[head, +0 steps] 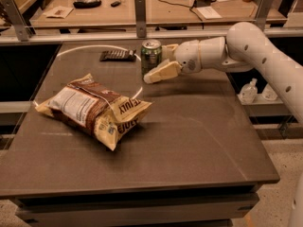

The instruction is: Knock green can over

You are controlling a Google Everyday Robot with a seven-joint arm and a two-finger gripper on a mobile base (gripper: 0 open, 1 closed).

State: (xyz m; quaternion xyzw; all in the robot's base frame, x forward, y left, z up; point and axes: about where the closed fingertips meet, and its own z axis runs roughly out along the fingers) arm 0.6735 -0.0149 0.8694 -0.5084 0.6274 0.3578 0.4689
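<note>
1. The green can (151, 56) stands upright at the upper centre of the frame, its long axis vertical and its silver top facing up, on the dark table (199, 141).
2. The gripper (157, 63) sits just right of the can, fingers apart, with the nearer pale finger crossing the can's lower right side.
3. A chip bag (90, 110) lies flat, left of centre.

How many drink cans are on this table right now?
1: the green can stands upright near the far edge of the table, with the gripper close beside it.
</note>
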